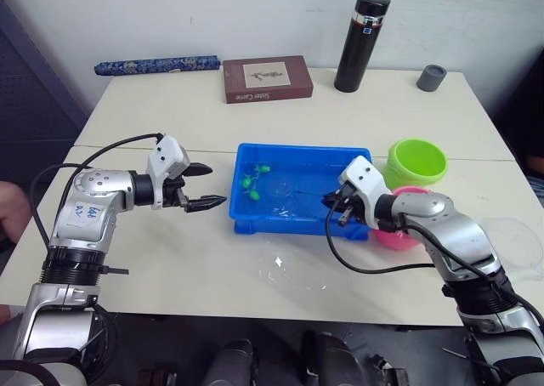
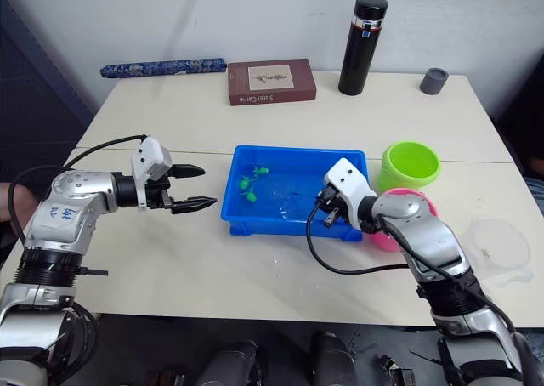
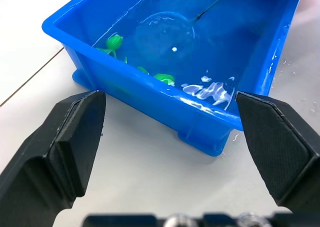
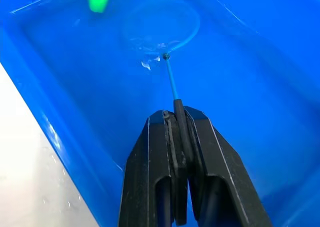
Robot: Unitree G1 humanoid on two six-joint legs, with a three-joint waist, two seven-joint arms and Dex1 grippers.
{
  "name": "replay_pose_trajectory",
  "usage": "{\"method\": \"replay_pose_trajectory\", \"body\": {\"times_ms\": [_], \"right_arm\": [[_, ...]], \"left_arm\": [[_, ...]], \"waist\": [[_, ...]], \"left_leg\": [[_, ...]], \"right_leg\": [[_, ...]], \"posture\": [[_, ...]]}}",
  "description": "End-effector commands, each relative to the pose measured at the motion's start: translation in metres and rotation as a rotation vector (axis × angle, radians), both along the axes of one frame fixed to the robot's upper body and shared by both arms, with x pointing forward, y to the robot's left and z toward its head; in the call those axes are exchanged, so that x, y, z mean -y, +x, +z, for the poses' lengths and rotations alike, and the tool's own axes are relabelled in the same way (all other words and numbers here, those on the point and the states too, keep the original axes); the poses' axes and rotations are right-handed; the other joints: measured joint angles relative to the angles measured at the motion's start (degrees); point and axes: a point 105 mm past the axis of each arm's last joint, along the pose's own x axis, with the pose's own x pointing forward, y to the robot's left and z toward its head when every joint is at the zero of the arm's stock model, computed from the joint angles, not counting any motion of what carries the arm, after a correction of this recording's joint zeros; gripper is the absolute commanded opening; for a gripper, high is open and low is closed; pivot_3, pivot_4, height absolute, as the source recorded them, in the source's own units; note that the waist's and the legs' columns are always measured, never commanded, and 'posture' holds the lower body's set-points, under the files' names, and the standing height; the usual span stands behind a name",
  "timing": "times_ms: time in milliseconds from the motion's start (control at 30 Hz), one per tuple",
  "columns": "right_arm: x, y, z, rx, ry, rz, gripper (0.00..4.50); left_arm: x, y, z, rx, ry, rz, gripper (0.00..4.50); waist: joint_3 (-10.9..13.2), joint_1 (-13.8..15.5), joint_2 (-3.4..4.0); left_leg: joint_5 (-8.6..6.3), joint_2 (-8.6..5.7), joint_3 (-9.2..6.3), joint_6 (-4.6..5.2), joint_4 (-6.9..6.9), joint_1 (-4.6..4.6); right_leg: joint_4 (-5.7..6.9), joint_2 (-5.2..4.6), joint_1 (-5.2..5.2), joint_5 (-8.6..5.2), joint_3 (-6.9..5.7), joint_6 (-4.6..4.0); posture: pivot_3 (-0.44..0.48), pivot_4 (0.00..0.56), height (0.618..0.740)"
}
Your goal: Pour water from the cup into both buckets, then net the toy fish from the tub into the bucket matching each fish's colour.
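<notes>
1. Two pincers: right pincer [image 4: 181,118] clenched on net handle [image 4: 171,82], hoop dipped in water-filled tub [image 1: 255,220].
2. Left pincer [image 1: 204,187] released, beside tub.
3. Green fish [image 1: 253,182] at tub's left end; green bucket [image 1: 416,161], pink bucket [image 2: 396,240] right.

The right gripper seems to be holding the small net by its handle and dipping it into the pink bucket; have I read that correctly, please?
Not quite: the right gripper does hold the net by its handle, but the right wrist view shows its hoop dipped into the blue tub, not the pink bucket.
</notes>
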Motion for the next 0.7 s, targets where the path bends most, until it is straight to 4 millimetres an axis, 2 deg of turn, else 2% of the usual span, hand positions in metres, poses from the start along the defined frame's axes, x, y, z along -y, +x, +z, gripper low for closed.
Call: {"method": "replay_pose_trajectory", "body": {"times_ms": [33, 200, 333, 700], "right_arm": [[-0.008, 0.007, 0.011, 0.056, -0.001, 0.024, 0.00], [-0.024, 0.014, 0.010, 0.065, -0.007, 0.065, 0.00], [-0.037, 0.009, 0.010, 0.057, 0.009, 0.109, 0.00], [-0.048, 0.004, 0.012, 0.057, 0.023, 0.148, 0.00]], "left_arm": [[-0.006, -0.002, 0.010, 0.037, 0.022, 0.002, 4.45], [-0.012, -0.002, 0.013, 0.055, 0.034, 0.022, 4.45], [-0.014, -0.003, 0.014, 0.060, 0.034, 0.031, 4.45], [-0.016, -0.006, 0.013, 0.060, 0.034, 0.042, 4.45]], "waist": [[0.00, -0.10, 0.00], [0.00, -0.48, 0.00], [0.00, -0.81, 0.00], [0.00, -1.17, 0.01]], "left_leg": [[0.00, 0.00, 0.00, 0.00, 0.00, 0.00], [0.00, 0.01, -0.02, 0.00, -0.01, 0.00], [0.00, 0.00, -0.06, 0.00, -0.02, 0.00], [0.00, 0.00, -0.07, -0.01, -0.02, 0.00]], "right_leg": [[0.00, 0.00, 0.00, 0.00, -0.01, 0.00], [0.03, 0.00, -0.01, -0.01, -0.01, -0.02], [0.05, 0.00, -0.01, -0.01, -0.03, -0.02], [0.08, -0.01, -0.03, -0.02, -0.03, -0.04]], "posture": [[0.000, 0.150, 0.740], [0.000, 0.150, 0.740], [0.000, 0.150, 0.740], [0.000, 0.150, 0.740]]}}
